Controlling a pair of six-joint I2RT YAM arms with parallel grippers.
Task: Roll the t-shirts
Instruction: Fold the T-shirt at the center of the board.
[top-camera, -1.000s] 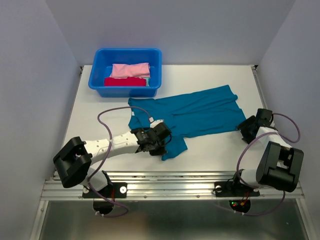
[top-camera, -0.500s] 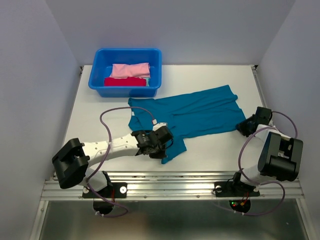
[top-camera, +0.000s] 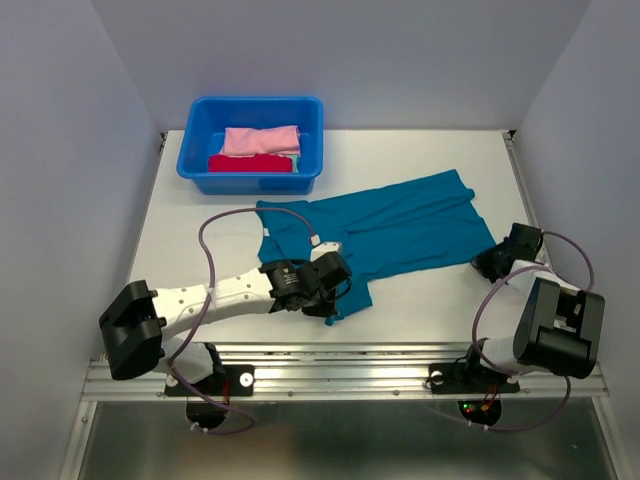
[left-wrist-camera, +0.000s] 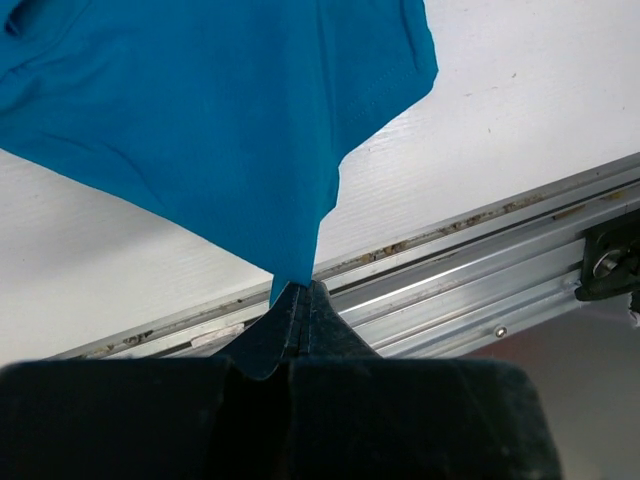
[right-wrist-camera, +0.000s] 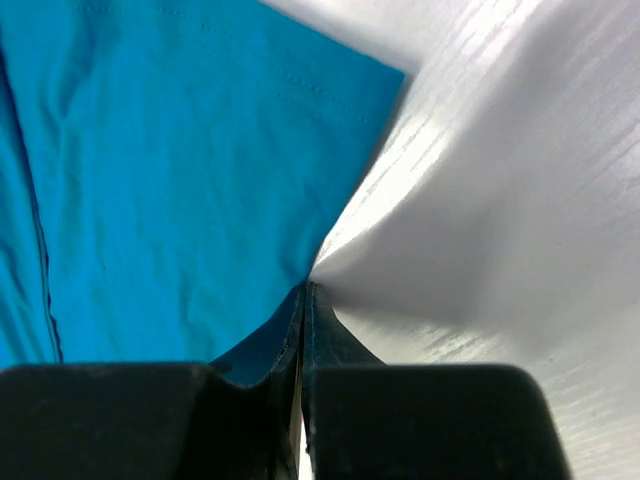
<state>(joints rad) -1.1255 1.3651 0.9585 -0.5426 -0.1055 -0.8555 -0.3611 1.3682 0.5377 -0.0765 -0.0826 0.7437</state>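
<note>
Closing from spread to pressed together within the last second, and now pinching the edge of the shirt right at its tips: right pincer. Creeping slightly toward the near edge meanwhile, pressed together and pinching a corner of the same shirt: left pincer, with the cloth drawn to a point at its tips and fanning out ahead of them.

Judging from this: gripping at both ends apparently done, rolling not yet begun, and probably calling for stretching the cloth flat first. Lying spread between the two pincers, mostly flat, bunching a little just beside the left one.

Sitting well beyond the left pincer, past the far side of the shirt: tub, holding pink bundle and red bundle touching side by side.

Supporting everything: white table, showing bare just beside the right pincer's tips, on the side away from the cloth. Running close by the left pincer's tips: rail. Enclosing the scene on three sides: plain pale walls.
</note>
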